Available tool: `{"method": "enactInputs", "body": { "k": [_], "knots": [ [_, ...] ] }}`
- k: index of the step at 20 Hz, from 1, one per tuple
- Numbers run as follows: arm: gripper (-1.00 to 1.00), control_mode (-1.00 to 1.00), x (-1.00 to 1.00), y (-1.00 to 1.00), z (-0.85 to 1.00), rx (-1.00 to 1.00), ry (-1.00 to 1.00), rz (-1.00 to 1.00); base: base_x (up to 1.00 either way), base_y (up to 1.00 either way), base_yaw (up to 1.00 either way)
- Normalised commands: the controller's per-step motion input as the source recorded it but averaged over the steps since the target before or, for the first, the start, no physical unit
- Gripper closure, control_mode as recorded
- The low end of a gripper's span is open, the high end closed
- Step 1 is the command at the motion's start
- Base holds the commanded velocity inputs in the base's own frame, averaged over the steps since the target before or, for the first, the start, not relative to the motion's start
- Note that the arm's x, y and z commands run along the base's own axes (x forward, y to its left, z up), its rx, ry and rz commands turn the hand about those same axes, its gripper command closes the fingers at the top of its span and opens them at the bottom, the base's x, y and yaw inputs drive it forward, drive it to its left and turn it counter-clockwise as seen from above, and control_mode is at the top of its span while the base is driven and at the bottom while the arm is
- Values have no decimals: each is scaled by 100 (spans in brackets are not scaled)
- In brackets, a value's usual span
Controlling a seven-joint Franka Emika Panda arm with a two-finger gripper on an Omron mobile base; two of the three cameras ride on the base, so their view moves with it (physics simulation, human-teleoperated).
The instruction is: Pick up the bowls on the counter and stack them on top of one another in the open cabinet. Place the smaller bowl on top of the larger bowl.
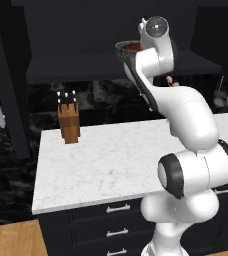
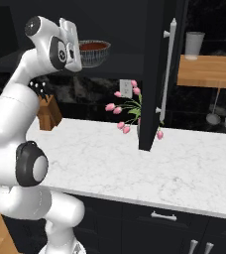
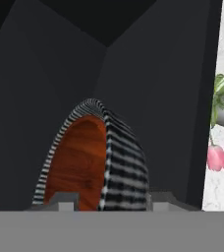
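Observation:
The two bowls sit nested on the black shelf [image 1: 76, 67] of the open cabinet. The reddish-brown smaller bowl [image 2: 92, 45] rests inside the grey larger bowl [image 2: 96, 57]. From the left base they show as a grey rim [image 1: 122, 50] around a red inside [image 1: 132, 46], just left of my hand. In the hand view my gripper [image 3: 114, 201] straddles the near rim. One fingertip is over the red-brown inside [image 3: 79, 162], the other is outside the grey wall [image 3: 126, 162]. The jaws stand apart and do not pinch the rim. The counter [image 1: 101, 160] below holds no bowl.
A wooden knife block [image 1: 68, 125] stands at the counter's back left. Pink tulips [image 2: 130, 114] sit near a dark open cabinet door [image 2: 152, 74] with a silver handle. A wooden shelf [image 2: 209, 69] with a cup and hanging utensils [image 2: 221, 111] lie to the right.

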Motion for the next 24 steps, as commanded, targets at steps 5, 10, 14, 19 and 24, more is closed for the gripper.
{"method": "enactInputs", "body": {
  "k": [5,10,14,19,24],
  "knots": [
    [-100,-100,-61,0,0,0,-22,0,0,0,0],
    [-100,-100,-100,-1,-9,0,-26,0,0,0,0],
    [-100,-100,-100,-3,-22,0,-31,0,0,0,0],
    [-100,-100,-100,-3,-45,0,-24,0,0,0,0],
    [-100,-100,-100,0,-93,-34,-11,7,0,0,0]
  ]
}}
